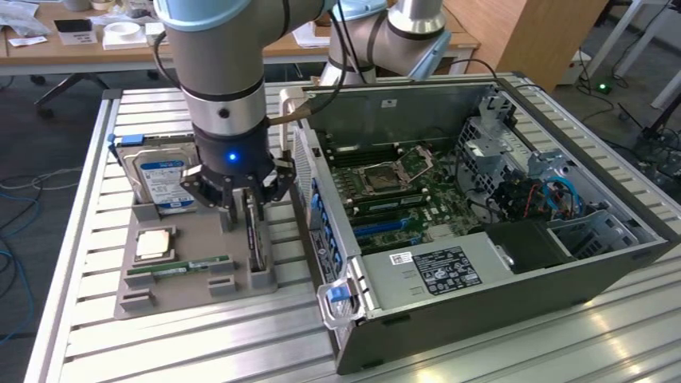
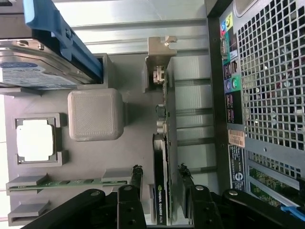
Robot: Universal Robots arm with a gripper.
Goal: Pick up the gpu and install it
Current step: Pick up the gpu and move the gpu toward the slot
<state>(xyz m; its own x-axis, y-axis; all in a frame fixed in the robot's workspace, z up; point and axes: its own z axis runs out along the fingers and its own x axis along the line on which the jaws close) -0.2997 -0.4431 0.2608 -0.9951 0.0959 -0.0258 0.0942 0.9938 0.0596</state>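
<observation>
Straddled gpu (image 2: 161,143) w/ gripper (image 1: 252,217) spread, no pinch yet. Risked uneven close tipping it in holder (image 1: 181,289) below; also snag on pc case (image 1: 447,303) just beside fingers (image 2: 137,179).

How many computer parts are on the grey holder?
4: hard drive at one end, processor next, memory stick beyond it, gpu on edge along the side nearest the case.

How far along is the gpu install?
Done: the gripper is down at the gpu, open jaws on either side of the card. In hand: nothing gripped yet; the gpu stands on edge in the grey holder. Left: the whole pick and install, since no card sits in the open computer case.
</observation>
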